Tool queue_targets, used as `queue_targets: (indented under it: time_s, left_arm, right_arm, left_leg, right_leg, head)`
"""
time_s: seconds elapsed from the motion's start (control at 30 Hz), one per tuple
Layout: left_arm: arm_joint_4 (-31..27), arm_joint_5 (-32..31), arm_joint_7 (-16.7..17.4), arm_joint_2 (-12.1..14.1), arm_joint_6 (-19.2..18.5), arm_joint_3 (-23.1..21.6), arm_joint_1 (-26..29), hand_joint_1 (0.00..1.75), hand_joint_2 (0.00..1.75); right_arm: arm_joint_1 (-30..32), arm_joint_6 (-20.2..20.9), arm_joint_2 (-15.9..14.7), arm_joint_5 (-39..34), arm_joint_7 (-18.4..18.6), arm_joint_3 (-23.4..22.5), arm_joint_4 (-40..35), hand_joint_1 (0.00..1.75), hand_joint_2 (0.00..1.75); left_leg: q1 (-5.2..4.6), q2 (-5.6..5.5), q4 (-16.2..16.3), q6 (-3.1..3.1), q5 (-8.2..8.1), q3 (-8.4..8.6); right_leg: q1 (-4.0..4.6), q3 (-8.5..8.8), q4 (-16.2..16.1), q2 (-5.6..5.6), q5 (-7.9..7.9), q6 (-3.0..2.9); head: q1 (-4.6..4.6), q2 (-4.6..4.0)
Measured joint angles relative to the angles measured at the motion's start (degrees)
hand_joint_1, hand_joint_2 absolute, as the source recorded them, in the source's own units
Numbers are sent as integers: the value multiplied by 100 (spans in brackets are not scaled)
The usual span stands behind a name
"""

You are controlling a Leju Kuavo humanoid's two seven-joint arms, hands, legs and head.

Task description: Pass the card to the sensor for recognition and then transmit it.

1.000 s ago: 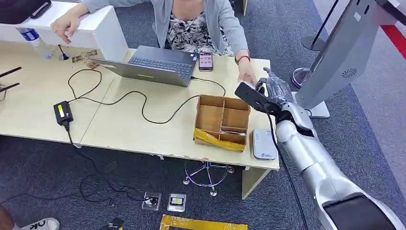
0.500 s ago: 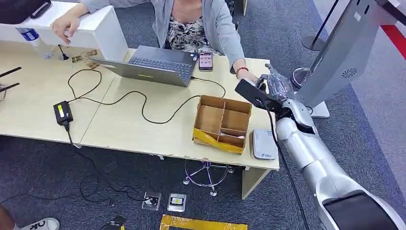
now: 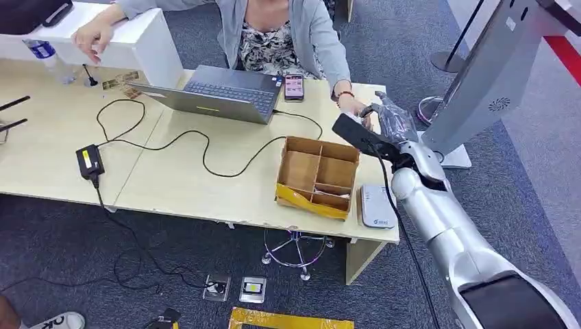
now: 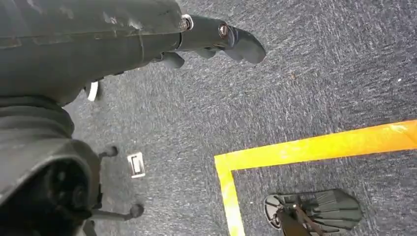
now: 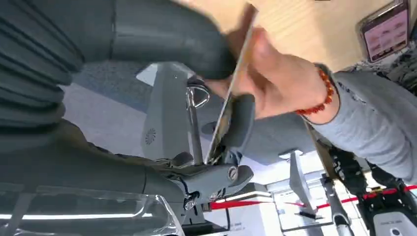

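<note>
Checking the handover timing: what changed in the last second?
The person's hand stayed reaching out and now grips the card the right robot hand holds; that hand edged left. Box, sensor and laptop stayed put.

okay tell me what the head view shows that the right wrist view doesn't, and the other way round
Head view alone: the laptop, the divided cardboard box, the white sensor at the table's near edge. Right wrist view alone: the card edge-on, pinched between the thumb and fingers, with the person's hand on it. Shared: the right hand, the person's hand, the phone.
</note>
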Motion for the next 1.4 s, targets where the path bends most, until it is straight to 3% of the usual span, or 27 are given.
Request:
queue_targets:
  time_s: [0.33, 0.5, 0.57, 0.67, 0.8, 0.83, 1.07, 1.4]
  left_arm:
    - [0, 4, 35, -4, 11, -15, 2, 0, 0]
    - [0, 44, 37, -4, 26, -39, 18, 0, 0]
    - [0, 90, 37, -4, 28, -44, 39, 0, 0]
    - [0, 162, 37, -2, 35, -44, 90, 0, 0]
    - [0, 251, 28, -2, 74, -44, 216, 0, 0]
    - [0, 275, 17, -2, 90, -44, 244, 0, 0]
    - [0, 465, -103, -2, 210, -42, 322, 0, 0]
    - [0, 577, -164, -2, 273, -33, 341, 0, 0]
  right_arm:
    - [-2, -74, 39, 74, 48, -24, 15, 0, 0]
    - [5, -405, 13, 89, 109, -166, -22, 0, 0]
    - [23, -468, -44, 149, 114, -219, -107, 0, 0]
    - [161, -1007, -170, 391, -28, -326, -345, 0, 0]
    - [510, -889, -448, 590, 234, -488, -991, 0, 0]
    - [616, -815, -529, 612, 326, -529, -1188, 0, 175]
    - [1582, -545, -1195, 588, 839, -822, -2960, 0, 175]
    - [2752, 116, -1805, 500, 1606, -835, -5299, 0, 175]
  left_leg:
    - [0, 0, 0, -2, 1, 0]
    - [0, 0, 1, -2, 1, 1]
    - [0, 0, 1, -2, 1, 2]
    - [0, 0, 1, -2, 1, 4]
    - [0, 0, 2, -1, 0, 5]
    - [0, 0, 2, -1, 0, 5]
    - [0, -2, 1, 1, -2, 7]
    - [0, 6, 0, -3, -6, 9]
  right_leg:
    - [0, 0, 0, -1, 0, -1]
    - [0, -1, -1, -2, 0, -1]
    - [0, 0, 0, 0, 0, -1]
    - [0, 1, -1, 1, 0, -1]
    - [0, 1, -4, -1, 0, -1]
    - [0, 0, -4, -1, 0, -1]
    - [0, 5, -7, -7, 0, 0]
    - [0, 3, -7, 3, 0, -1]
  head:
    - [0, 0]
    - [-2, 0]
    - [0, 0]
    - [0, 0]
    - [-2, 0]
    - [0, 0]
    - [-2, 0]
    - [0, 0]
